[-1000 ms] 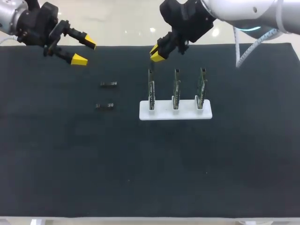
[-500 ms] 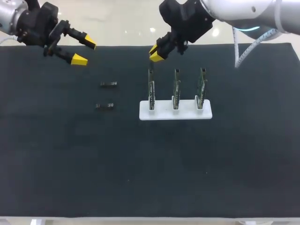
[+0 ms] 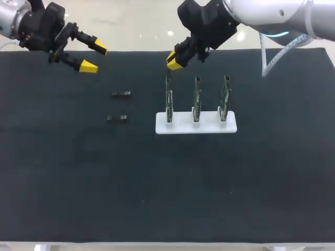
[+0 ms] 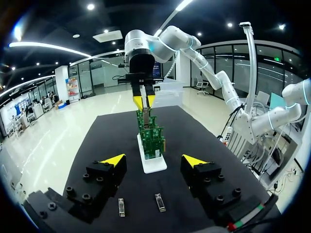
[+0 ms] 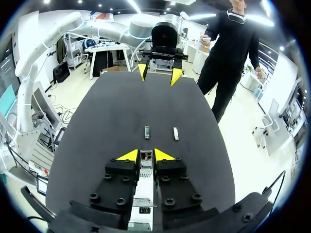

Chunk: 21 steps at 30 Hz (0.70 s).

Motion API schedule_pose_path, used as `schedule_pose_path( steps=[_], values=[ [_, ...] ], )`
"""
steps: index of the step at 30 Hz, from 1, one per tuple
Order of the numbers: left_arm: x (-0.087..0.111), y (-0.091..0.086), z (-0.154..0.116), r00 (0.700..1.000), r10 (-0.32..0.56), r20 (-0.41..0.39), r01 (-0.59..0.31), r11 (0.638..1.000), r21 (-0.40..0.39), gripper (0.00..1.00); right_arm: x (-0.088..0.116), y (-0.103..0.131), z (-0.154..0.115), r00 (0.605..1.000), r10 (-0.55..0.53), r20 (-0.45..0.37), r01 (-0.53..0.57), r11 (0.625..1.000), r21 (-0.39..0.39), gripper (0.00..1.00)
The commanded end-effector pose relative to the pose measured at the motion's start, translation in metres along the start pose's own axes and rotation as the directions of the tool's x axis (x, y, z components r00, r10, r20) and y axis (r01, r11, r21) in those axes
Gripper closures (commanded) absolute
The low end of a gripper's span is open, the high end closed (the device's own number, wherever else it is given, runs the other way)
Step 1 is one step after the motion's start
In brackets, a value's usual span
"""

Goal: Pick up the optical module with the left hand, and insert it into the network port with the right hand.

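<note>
Two small dark optical modules lie on the black mat, one (image 3: 121,93) farther back and one (image 3: 116,118) nearer; they also show ahead of my left gripper (image 4: 121,207) (image 4: 159,202). My left gripper (image 3: 94,56) hovers open and empty over the far left of the table. My right gripper (image 3: 175,58) hangs just above the leftmost of three upright green port boards (image 3: 168,99). Its yellow tips stand close together, shut on a third metallic optical module (image 5: 146,159).
The three boards stand in a white base (image 3: 196,127) right of the table's middle. The black mat (image 3: 157,183) covers the whole table. Beyond the far edge, a person stands clear of the table.
My right gripper has stayed still above the leftmost board. The left arm and the loose modules have not moved.
</note>
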State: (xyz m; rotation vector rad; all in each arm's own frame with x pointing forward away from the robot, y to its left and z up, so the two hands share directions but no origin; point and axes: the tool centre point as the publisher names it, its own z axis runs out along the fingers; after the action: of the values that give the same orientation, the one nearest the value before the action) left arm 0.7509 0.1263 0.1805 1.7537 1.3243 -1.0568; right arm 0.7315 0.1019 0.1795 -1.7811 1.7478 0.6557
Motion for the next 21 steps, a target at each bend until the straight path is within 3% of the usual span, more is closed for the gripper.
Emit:
schedule_pose_path(
  steps=[1, 21],
  values=[
    [-0.0001, 0.0011, 0.0, 1.0, 0.0, -0.003, 0.0, 1.0, 0.002, 0.0, 0.0021, 0.0008, 0.0022, 1.0, -0.002, 0.005, 0.002, 1.0, 0.005, 1.0],
    [-0.0001, 0.0011, 0.0, 1.0, 0.0, -0.003, 0.0, 1.0, 0.002, 0.0, 0.0015, 0.0039, 0.002, 1.0, 0.007, 0.012, -0.007, 1.0, -0.011, 1.0]
  ],
)
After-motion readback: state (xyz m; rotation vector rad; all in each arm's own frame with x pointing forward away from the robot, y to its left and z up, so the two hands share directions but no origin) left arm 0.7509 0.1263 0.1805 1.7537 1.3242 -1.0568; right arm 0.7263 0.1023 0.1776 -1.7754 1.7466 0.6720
